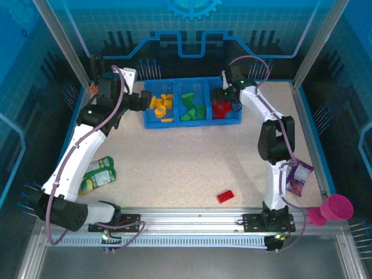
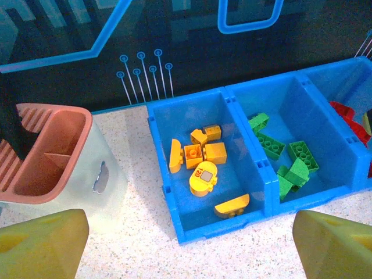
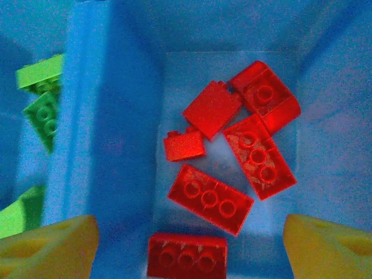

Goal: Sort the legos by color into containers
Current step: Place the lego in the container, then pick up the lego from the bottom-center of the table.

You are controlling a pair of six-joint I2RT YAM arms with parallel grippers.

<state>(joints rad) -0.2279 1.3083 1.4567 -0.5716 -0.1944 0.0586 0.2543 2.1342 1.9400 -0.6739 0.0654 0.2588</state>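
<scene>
The containers are three joined compartments of a blue tray (image 1: 192, 123) at the back of the table. Yellow legos (image 1: 161, 106) (image 2: 203, 177) lie in the left one, green legos (image 1: 190, 107) (image 2: 285, 157) in the middle, red legos (image 1: 221, 108) (image 3: 212, 197) in the right. One red lego (image 1: 225, 196) lies alone on the table near the front. My left gripper (image 1: 141, 102) (image 2: 189, 256) hangs open just off the tray's left end, holding nothing. My right gripper (image 1: 226, 99) (image 3: 187, 250) is open above the red compartment; a red brick (image 3: 186, 256) lies below it, clear of both fingers.
A cream holder with an orange rim (image 2: 52, 157) stands left of the tray, close to my left gripper. A green packet (image 1: 99, 174) lies by the left arm. A purple packet (image 1: 299, 177) and a pink cup (image 1: 337, 206) sit at the right front.
</scene>
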